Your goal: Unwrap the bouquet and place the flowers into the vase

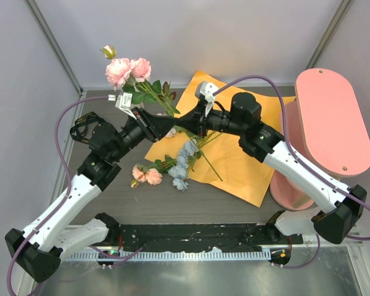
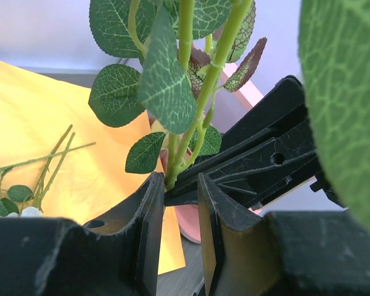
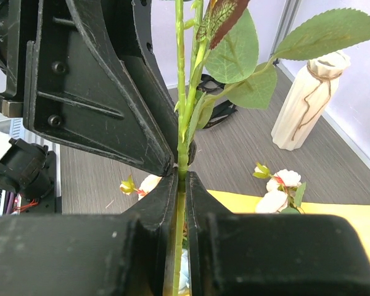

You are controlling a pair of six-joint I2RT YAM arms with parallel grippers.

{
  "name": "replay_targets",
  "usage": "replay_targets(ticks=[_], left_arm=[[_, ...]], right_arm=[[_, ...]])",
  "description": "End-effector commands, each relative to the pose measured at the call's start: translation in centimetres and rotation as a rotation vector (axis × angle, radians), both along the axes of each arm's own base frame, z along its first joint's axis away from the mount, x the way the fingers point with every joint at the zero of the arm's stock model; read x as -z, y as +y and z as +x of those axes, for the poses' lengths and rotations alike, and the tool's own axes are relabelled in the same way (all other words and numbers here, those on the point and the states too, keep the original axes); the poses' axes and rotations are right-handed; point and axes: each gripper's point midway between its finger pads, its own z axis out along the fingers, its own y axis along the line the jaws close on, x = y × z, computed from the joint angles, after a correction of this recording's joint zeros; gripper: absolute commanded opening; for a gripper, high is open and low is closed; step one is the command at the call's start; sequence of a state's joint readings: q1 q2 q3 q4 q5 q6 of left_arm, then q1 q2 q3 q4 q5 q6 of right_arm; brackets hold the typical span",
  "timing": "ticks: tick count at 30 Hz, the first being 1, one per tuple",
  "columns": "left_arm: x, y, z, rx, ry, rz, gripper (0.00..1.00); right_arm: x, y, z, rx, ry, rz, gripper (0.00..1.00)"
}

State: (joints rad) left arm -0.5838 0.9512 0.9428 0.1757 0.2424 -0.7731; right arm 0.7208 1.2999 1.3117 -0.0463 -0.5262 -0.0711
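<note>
- Flowers [image 1: 153, 175] lay nearest me, a few loose on the table [image 1: 111, 203] at the edge of the paper [image 1: 240, 166]: peach blooms and a pale blue cluster, stems pointing across the sheet.
- Above the paper the two arms met in mid-air over one stem [image 3: 182, 123], which rose steeply away from them.
- Right gripper [image 3: 180, 179] was clamped tight on the bare lower stem, which ran straight down the slit between its jaws.
- Left gripper [image 2: 180, 185] sat just above that, jaws narrow but apart around the same stem. The stem lay against one jaw with a gap on the other side, so I judged it not yet pinched.
- By the look of it the stem was light, thin and fairly stiff, yet smooth enough to twist in a pinch.
- Its pink blooms [image 1: 128, 71] made it top-heavy, so it would likely swing if held low by one gripper alone.
- Best hold, to my eye, was the bare green length below the leaves [image 2: 166, 80]. Leaves and petals were soft and would crush or slip.
- Farthest off, the vase [image 3: 311, 98] stood upright by the wall, well apart from the arms and with nothing in it that I could see.
- Being tall and narrow, it looked easy to tip if a leaf snagged its rim.
</note>
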Motion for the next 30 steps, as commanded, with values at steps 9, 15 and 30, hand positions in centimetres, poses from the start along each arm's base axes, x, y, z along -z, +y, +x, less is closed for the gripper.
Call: replay_targets(ticks=[9, 15, 30], left_arm=[[-3.1, 0.8, 0.9, -0.064, -0.092, -0.043, 0.35], [-3.5, 0.8, 0.9, -0.064, -0.109, -0.045, 0.25], [-8.5, 4.7, 3.8, -0.312, -0.294, 0.186, 0.0]], right_arm=[[-2.9, 0.5, -2.3, -0.083, -0.061, 0.065, 0.01], [-3.0, 0.8, -2.6, -0.098, -0.061, 0.065, 0.01], [-7.4, -6.1, -1.1, 0.32, -0.011, 0.164, 0.91]])
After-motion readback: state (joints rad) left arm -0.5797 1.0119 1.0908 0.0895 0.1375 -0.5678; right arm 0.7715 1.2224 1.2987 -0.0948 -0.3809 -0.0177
